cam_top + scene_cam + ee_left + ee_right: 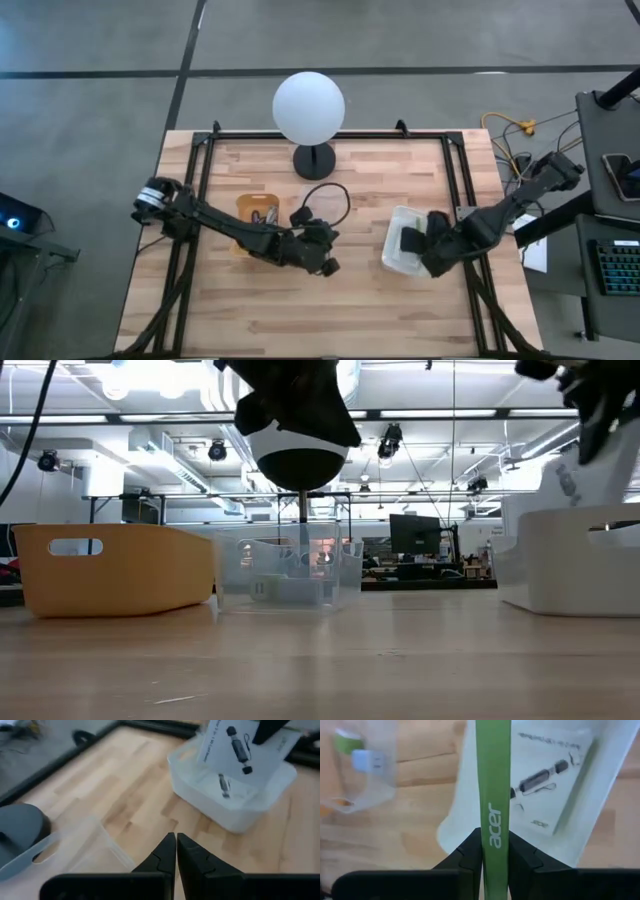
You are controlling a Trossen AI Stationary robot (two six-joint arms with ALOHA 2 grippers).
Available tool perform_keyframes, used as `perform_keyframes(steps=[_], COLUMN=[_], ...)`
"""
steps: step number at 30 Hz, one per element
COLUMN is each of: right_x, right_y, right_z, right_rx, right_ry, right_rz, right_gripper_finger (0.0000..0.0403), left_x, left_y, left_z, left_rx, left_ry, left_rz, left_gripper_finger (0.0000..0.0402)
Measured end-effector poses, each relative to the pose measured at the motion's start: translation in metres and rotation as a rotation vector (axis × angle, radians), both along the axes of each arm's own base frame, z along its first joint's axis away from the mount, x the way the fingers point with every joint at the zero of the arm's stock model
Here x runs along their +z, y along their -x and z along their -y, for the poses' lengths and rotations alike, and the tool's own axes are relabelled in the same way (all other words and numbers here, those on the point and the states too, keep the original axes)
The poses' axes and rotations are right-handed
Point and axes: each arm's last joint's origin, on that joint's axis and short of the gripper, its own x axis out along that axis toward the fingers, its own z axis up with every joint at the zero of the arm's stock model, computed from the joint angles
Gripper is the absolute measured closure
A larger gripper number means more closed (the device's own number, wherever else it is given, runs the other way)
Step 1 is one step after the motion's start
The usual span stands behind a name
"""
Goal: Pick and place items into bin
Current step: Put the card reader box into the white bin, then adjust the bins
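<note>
Right gripper clamped on flat white printed packet, held edge-on above white bin at surface's right side. Green "acer" edge faces wrist camera. Second packet already lies flat in bin. Thin-edge grip probably so packet drops in flat on release.

Left gripper closed, empty, waiting mid-surface near clear container, clear of drop zone. Orange bin under left arm.
</note>
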Motion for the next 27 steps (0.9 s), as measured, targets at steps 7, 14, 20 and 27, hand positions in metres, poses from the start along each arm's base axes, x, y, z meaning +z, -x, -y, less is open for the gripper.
perform_keyframes(steps=[7, 14, 20, 27], right_x=[-0.016, -0.028, -0.03, -0.016], right_y=[-0.013, -0.008, 0.004, 0.002], right_z=[-0.001, 0.003, 0.002, -0.004], right_rx=[-0.056, -0.051, -0.006, 0.235], right_ry=[-0.056, -0.092, -0.171, -0.161], right_rz=[-0.001, -0.151, -0.328, -0.315], right_gripper_finger=[0.033, 0.0288, 0.0247, 0.0217], left_x=[-0.003, 0.005, 0.006, 0.007], left_y=[0.0, 0.001, 0.003, 0.005], left_z=[-0.016, -0.025, -0.035, -0.037], left_rx=[-0.09, -0.149, -0.145, -0.151], left_ry=[0.054, 0.008, 0.015, -0.003], left_rz=[-0.105, -0.121, -0.155, -0.186], left_gripper_finger=[0.0402, 0.0394, 0.0355, 0.0331])
